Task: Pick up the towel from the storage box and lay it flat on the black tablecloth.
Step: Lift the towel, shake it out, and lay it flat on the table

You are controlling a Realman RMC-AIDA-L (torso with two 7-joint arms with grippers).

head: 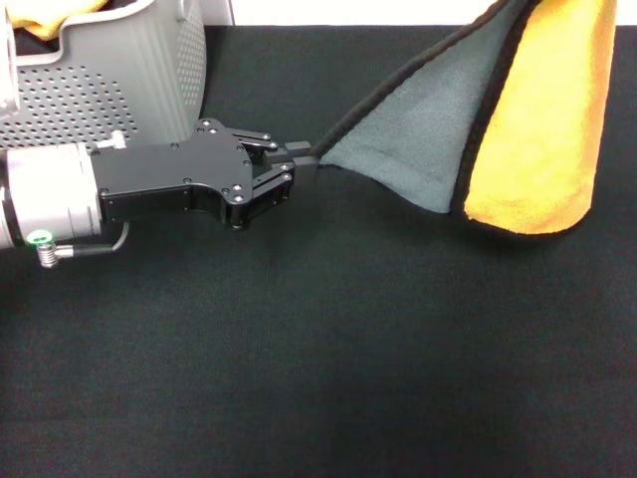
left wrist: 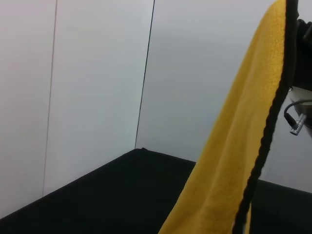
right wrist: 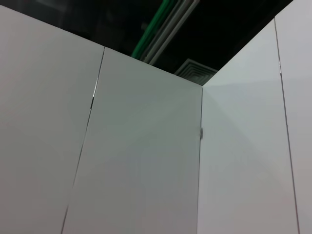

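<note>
The towel [head: 478,119] hangs over the black tablecloth [head: 348,349] at the upper right, its grey face toward me and its yellow face folded out on the right, and it runs up out of the head view. My left gripper [head: 304,159] is part open around the towel's lower left corner, a little above the cloth. In the left wrist view the towel's yellow face [left wrist: 229,161] hangs with its black border, and part of my right arm [left wrist: 297,117] shows behind that edge. The storage box [head: 129,70] stands at the far left behind my left arm.
Something yellow [head: 50,20] lies inside the storage box. White wall panels [left wrist: 97,73] rise behind the table's far edge. The right wrist view shows only wall panels [right wrist: 146,146] and the ceiling. The tablecloth stretches bare across the front.
</note>
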